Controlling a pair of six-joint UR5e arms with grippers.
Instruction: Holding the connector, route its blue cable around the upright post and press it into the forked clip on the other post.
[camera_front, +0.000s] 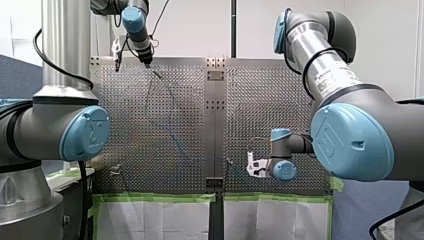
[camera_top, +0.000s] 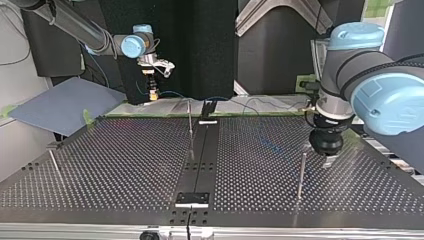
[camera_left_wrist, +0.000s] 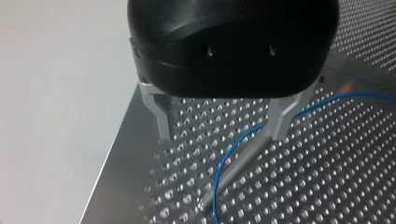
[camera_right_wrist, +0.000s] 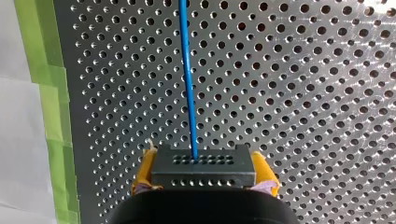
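My right fingers (camera_right_wrist: 145, 170) are clamped on the connector (camera_right_wrist: 204, 165), with the blue cable (camera_right_wrist: 188, 84) running straight ahead of them. My left fingers (camera_left_wrist: 282, 119) stand apart, the cable curving between them beside the upright post (camera_left_wrist: 243, 158). Routing seems to be in hand. Next, the connector must be carried toward the forked clip, which I cannot pick out. The surface (camera_left_wrist: 327, 186) ends just outside one left finger, and open room lies beyond the other.

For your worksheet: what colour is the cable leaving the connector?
The cable is blue, clearest in the right wrist view.
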